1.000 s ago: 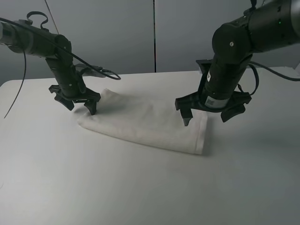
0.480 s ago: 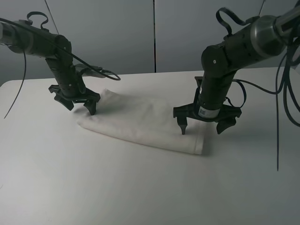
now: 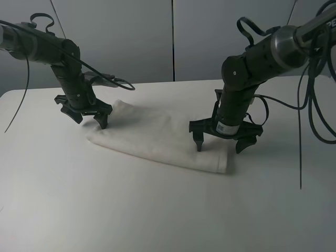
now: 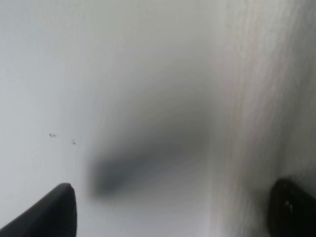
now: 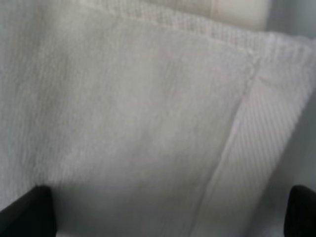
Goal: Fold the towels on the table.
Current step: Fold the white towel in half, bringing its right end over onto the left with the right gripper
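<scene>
With the left gripper [image 3: 90, 122] and the right gripper [image 3: 219, 148] both released, I should straddle the towel [image 3: 157, 134] ends nearest the table's [image 3: 157, 210] side edges before clenching.

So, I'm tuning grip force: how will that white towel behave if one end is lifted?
Likely floppy: the towel lies in soft, rounded folds, so a lifted end should sag. Its ribbed weave probably resists slipping when pinched. Pushed across the smooth table, it may bunch.

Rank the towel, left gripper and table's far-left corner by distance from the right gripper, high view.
1. The towel, under the right gripper.
2. The left gripper, at the towel's opposite end.
3. The table's far-left corner, beyond that.
</scene>
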### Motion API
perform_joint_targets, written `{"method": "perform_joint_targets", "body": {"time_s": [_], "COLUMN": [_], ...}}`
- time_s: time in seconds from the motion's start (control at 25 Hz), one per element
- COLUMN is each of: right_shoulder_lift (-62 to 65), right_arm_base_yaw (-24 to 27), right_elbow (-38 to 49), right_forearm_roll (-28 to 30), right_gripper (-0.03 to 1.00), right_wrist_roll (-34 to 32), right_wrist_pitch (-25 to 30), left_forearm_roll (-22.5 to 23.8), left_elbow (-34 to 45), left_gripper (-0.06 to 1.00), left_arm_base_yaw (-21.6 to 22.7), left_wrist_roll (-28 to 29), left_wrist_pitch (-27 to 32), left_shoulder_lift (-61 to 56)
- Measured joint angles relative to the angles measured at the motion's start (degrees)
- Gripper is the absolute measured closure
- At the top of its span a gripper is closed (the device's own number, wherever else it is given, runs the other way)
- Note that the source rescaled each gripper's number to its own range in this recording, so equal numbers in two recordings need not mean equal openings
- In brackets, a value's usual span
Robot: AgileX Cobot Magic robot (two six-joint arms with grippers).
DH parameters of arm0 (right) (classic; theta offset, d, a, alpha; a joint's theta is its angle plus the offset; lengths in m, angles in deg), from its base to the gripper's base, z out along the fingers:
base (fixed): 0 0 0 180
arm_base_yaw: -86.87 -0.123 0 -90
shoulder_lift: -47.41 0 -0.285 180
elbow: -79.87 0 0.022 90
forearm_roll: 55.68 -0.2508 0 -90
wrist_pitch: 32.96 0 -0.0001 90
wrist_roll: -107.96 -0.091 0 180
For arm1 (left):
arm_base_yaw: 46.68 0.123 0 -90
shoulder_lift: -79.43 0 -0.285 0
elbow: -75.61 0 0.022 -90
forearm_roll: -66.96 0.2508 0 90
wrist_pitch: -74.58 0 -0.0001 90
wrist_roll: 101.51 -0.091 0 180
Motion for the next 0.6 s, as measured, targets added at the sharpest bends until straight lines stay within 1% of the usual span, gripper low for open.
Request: {"method": "perform_joint_targets", "body": {"time_s": [0.16,0.2,0.24,0.28,0.32,0.36,0.48,0.52,0.6], "right_shoulder_lift": [-0.4,-0.4,-0.4,-0.4,-0.5,-0.5,-0.7,-0.7,-0.7], "right_arm_base_yaw": [0.0,0.0,0.0,0.0,0.0,0.0,-0.4,-0.4,-0.4], "right_elbow": [-0.1,-0.2,-0.2,-0.3,-0.4,-0.4,-0.6,-0.6,-0.6], "right_forearm_roll": [-0.1,-0.1,-0.1,-0.4,-0.9,-1.3,-3.3,-3.4,-4.2], "right_gripper": [-0.03,-0.02,0.04,0.12,0.24,0.39,0.92,0.97,0.97], "right_wrist_roll": [0.1,0.3,0.6,0.8,1.0,1.1,1.9,2.1,3.5], "right_wrist_pitch": [0.0,0.0,-0.1,-0.3,-0.7,-1.2,-3.1,-3.3,-3.3], "left_forearm_roll": [0.1,0.2,0.2,0.2,0.2,0.2,0.1,0.0,0.0], "left_elbow": [0.0,0.0,0.0,0.0,0.0,0.0,0.0,0.0,0.0], "left_gripper": [-0.05,-0.05,-0.05,-0.05,-0.05,-0.05,-0.05,-0.05,-0.05], "left_arm_base_yaw": [0.0,0.0,0.0,0.0,0.0,0.0,0.0,0.0,0.0], "left_wrist_roll": [-0.1,-0.1,-0.1,-0.1,-0.3,-0.6,-0.9,-1.0,-1.0], "left_wrist_pitch": [-0.1,-0.1,-0.1,-0.1,-0.1,-0.1,-0.1,-0.1,-0.1], "left_shoulder_lift": [0.0,0.0,0.0,0.0,0.0,0.0,0.0,0.0,0.0]}}
